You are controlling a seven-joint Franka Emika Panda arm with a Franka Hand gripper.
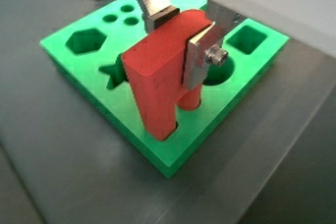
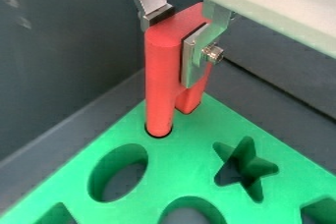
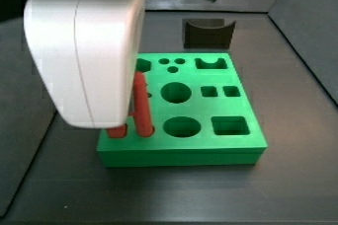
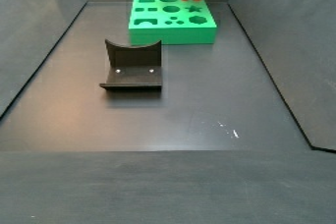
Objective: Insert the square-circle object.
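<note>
Square-circle object [image 2: 168, 71], the red piece with two prongs, stands upright with its prong tips at holes near one edge of the green block [image 1: 79, 66]. It looks partly in, so it likely needs pushing down and then letting go. The gripper [image 2: 184, 33] hangs straight above the block and squeezes the red piece's top between its silver fingers [image 1: 203, 53]. The dark fixture [image 4: 132, 68] stands well apart.

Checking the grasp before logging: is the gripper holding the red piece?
Yes: in a wrist view the gripper has its silver fingers clamped on the square-circle object over the green block.
</note>
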